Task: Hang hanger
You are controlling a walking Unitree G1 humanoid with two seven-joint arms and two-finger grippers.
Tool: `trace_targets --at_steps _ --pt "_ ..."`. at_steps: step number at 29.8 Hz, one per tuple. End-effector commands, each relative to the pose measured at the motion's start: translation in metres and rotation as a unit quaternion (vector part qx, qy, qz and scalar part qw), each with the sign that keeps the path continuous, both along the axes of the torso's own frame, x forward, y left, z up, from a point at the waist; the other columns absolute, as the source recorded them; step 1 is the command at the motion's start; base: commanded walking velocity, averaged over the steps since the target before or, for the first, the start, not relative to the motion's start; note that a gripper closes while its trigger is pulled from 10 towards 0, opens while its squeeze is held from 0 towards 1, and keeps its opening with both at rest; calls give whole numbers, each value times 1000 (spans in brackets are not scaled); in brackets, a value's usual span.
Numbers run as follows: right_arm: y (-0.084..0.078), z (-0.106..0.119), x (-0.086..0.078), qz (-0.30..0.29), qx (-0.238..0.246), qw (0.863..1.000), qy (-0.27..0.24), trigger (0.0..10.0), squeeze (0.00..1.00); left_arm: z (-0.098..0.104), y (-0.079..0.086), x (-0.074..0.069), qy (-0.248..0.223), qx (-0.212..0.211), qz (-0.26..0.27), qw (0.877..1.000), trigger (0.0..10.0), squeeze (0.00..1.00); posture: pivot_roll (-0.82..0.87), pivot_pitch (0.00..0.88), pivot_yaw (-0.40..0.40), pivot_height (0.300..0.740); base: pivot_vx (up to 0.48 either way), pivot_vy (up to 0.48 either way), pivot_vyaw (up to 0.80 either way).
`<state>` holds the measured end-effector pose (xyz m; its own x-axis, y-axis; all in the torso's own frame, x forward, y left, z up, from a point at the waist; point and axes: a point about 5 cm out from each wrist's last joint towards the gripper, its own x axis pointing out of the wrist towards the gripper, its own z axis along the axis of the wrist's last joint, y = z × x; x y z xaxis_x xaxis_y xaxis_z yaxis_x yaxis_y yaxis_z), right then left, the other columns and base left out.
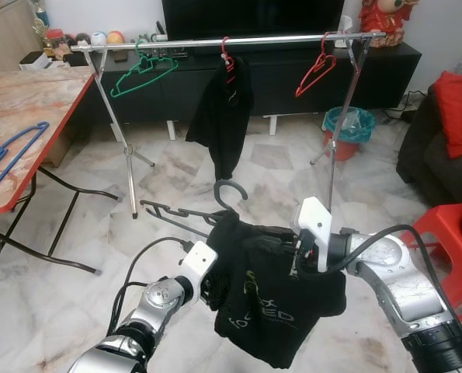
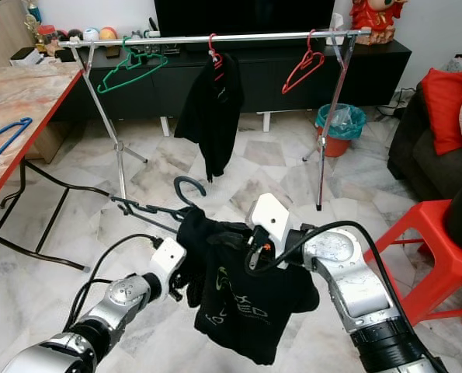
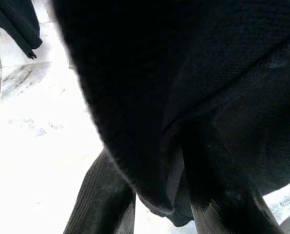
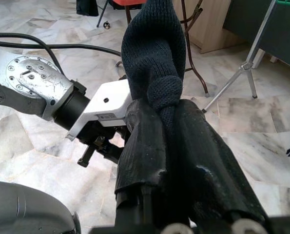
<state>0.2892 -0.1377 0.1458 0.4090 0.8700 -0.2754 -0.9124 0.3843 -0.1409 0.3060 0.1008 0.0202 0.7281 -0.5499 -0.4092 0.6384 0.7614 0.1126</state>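
The right arm holds a black shirt on a dark hanger in front of the robot, above the marble floor and well short of the silver rail. The hook of the hanger stands up above the collar, and one bare arm of the hanger reaches out to the robot's left. The other arm of the hanger is hidden inside the cloth.

The right hand is clenched on a bunched fold of the shirt; in the right wrist view the knit cloth is squeezed between its two black fingers. From the head views only the fingers of this hand are covered by the shirt.

The left hand is at the left edge of the shirt. In the left wrist view dark cloth lies over and between its fingers, which are open and not yet grasping the shirt, though the fingertips are cut off and the picture is partly overexposed.

On the rail hang a green hanger, a red hanger and a black garment on another red hanger. A blue hanger lies on the counter at the left, partly cut off by the picture edge. A red stool stands at the right.
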Motion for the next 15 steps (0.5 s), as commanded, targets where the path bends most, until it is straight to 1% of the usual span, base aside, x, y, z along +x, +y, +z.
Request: trace_targets --at_steps 1,7,11,15 --pt "4 14 -1 13 12 999 -28 10000 0 -4 0 -3 11 -1 -5 1000 0 0 -50 9 45 740 0 0 0" --pt "4 14 -1 13 12 999 -27 10000 0 -4 1 -4 13 -1 -11 1000 0 0 -48 9 44 740 0 0 0" --pt "1 13 1 8 9 1000 -26 10000 0 -6 1 -6 16 6 -23 1000 0 0 -49 9 45 740 0 0 0" --pt "0 14 1 5 9 1000 -27 10000 0 -6 2 -6 17 6 -24 1000 0 0 -49 9 45 740 0 0 0"
